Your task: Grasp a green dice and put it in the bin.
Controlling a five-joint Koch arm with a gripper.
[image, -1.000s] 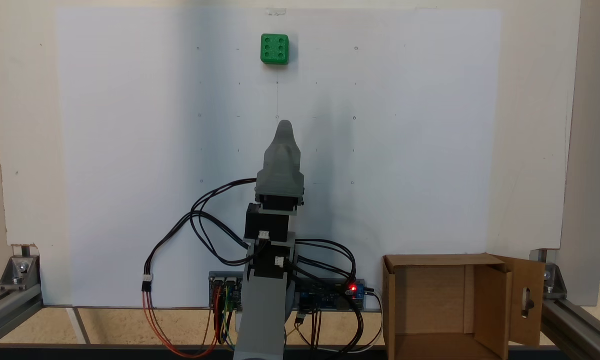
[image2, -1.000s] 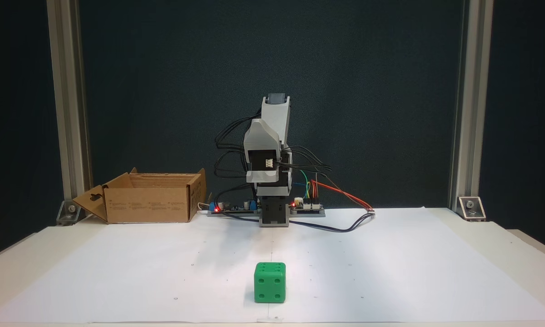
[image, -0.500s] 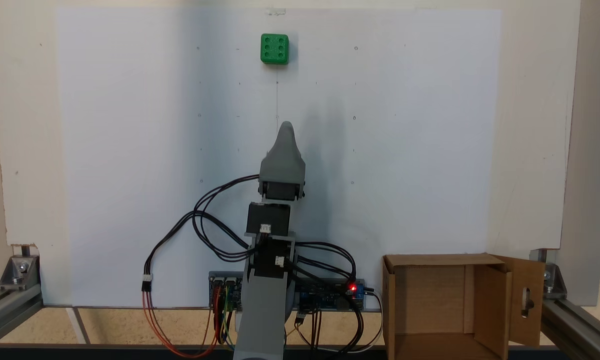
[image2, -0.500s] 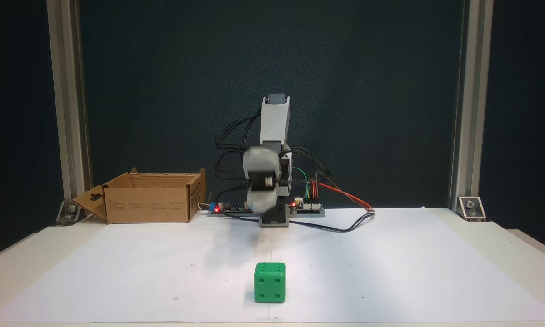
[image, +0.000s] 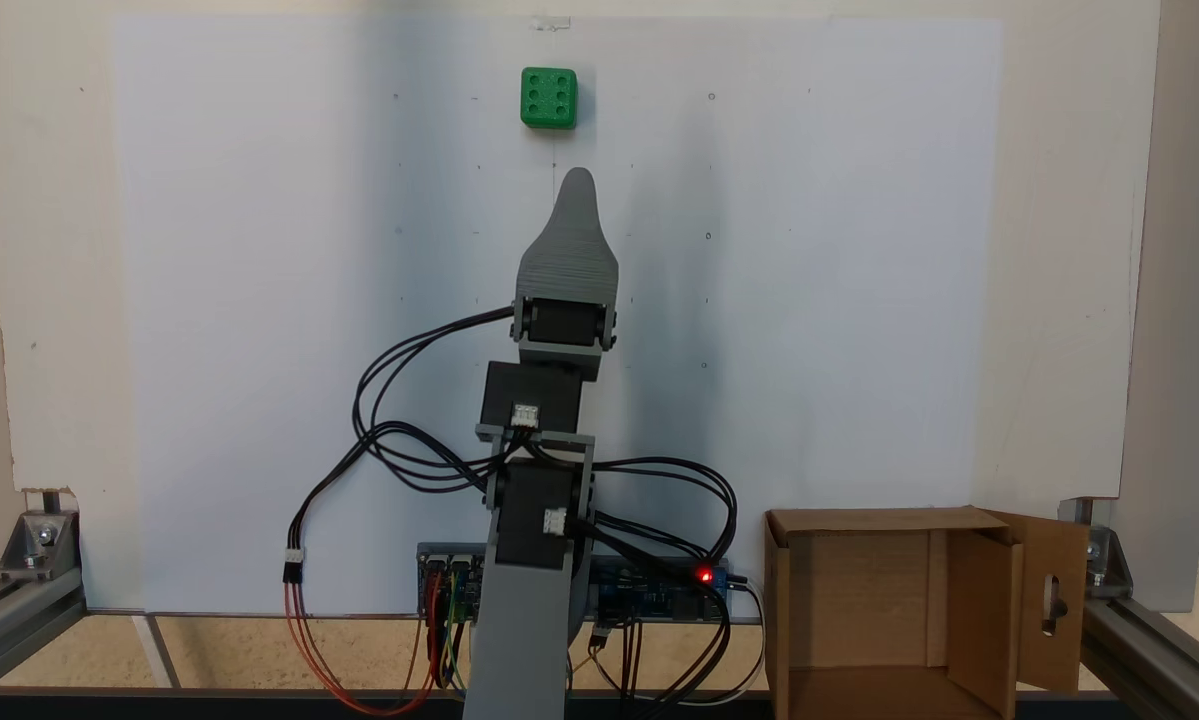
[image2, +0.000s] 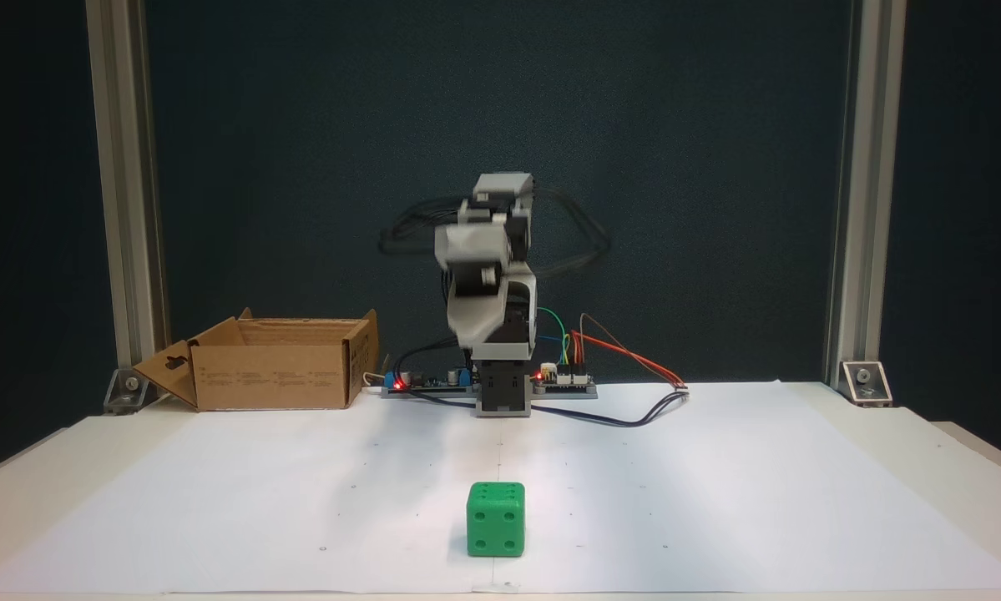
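Green dice sits on the white paper sheet near the sheet's top edge in a fixed view looking down; six-pip face up. In the front-facing fixed view the same dice is close to the camera, four-pip face toward the lens, standing flat on the paper, nothing touching it. Arm is stretched out along the sheet's centre line toward the dice. Pincer shows from above as one grey tapered tip; jaws stack one behind the other, so can't tell if it's spread or pressed together. Tip is below the dice in that picture, near it but apart, a strip of bare paper between them. From the front the pincer is motion-blurred, hanging above the bench and well back from the dice, roughly in line with it; jaw state not readable there either. Bin is a brown cardboard box at the bottom right of the top-down view, beside the arm base, open side up, one side flap with a slot hole sticking out to the right. In the front view the bin sits at the back left of the bench, slotted flap folded out to the left. Controller boards with a red LED lit sit at the arm base, black and coloured wires looping off to the left. Aluminium frame posts at both sides of the front view.
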